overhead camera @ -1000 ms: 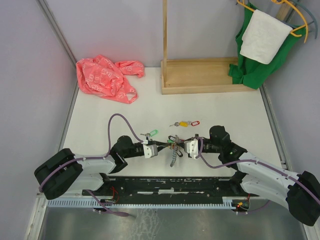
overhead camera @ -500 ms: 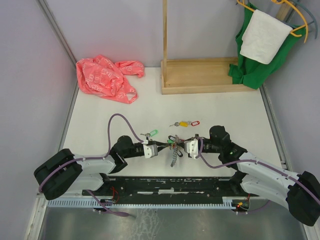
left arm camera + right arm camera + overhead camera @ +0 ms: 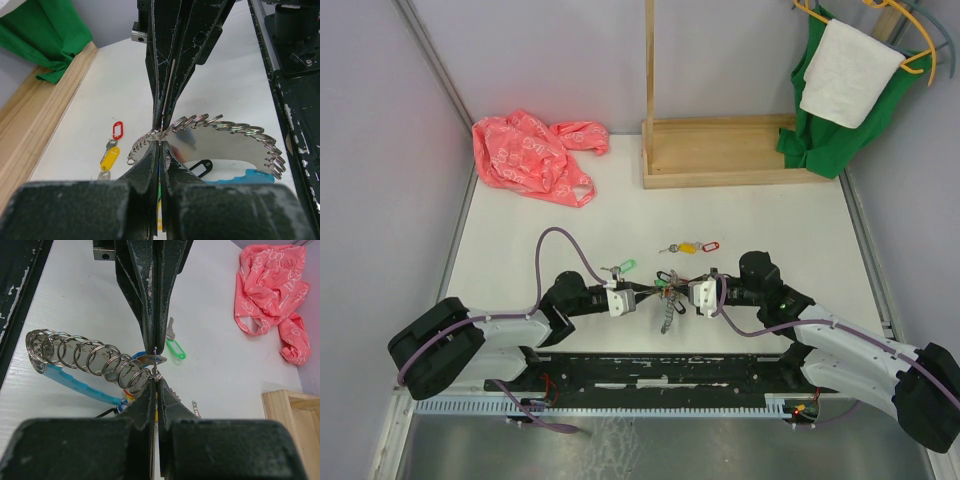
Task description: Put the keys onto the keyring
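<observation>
Saw left gripper [image 3: 159,146] and right gripper [image 3: 155,382] both clamped shut on the keyring [image 3: 235,127], nose to nose, covering part of it from above. Noted red- and yellow-tagged keys [image 3: 692,246] loose just beyond the keyring, green-tagged key [image 3: 620,268] beyond and left of it. Logged pink bag [image 3: 532,155], wooden stand [image 3: 720,150] and green cloth [image 3: 825,135] well beyond the keyring.
</observation>
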